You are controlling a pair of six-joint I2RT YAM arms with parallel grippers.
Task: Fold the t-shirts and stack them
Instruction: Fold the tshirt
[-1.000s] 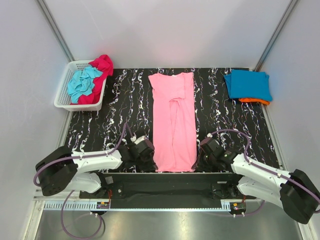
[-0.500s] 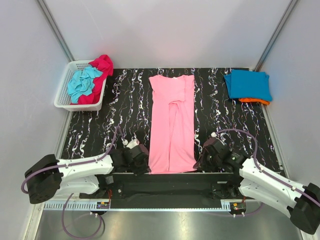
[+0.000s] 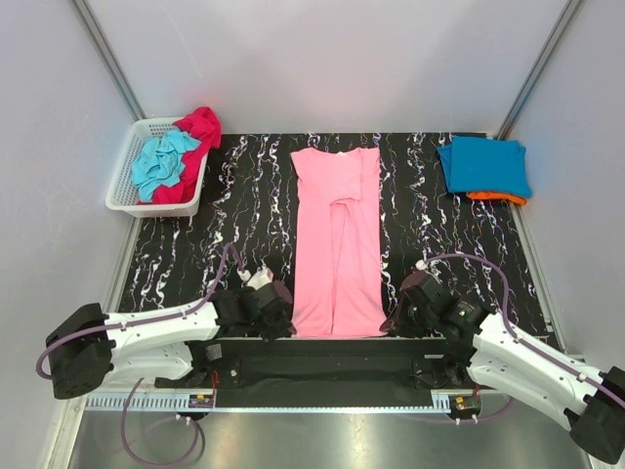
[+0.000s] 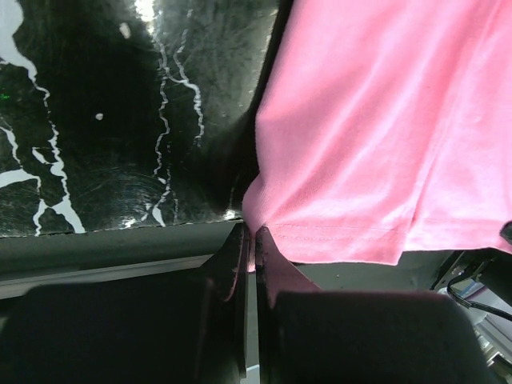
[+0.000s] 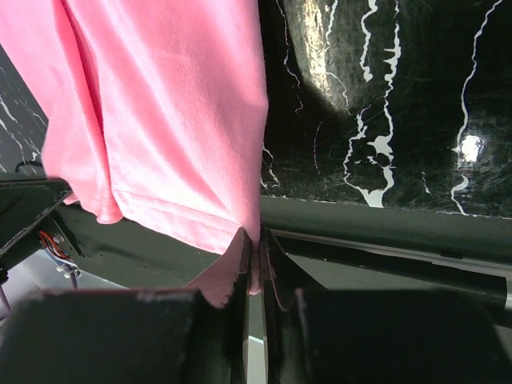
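Compared with a second ago, we see both grippers slightly farther apart, and the pink t-shirt has slid slightly toward the near edge of the bench. The shirt lies flat as a narrow strip with its sides folded inward. Its long axis runs from near to far, with the round neck at the far end and the hem at the near edge. In the wrist views the hem overhangs that edge a little.

The left end effector is pinched tight on the hem's left corner, and the right end effector is pinched tight on the hem's right corner. In each, pink cloth shows between the closed fingers.

At the far left a white slatted basket holds a crumpled teal t-shirt and a magenta t-shirt that spills over its rim. At the far right a folded blue t-shirt lies on a folded orange t-shirt, well apart from the pink one.
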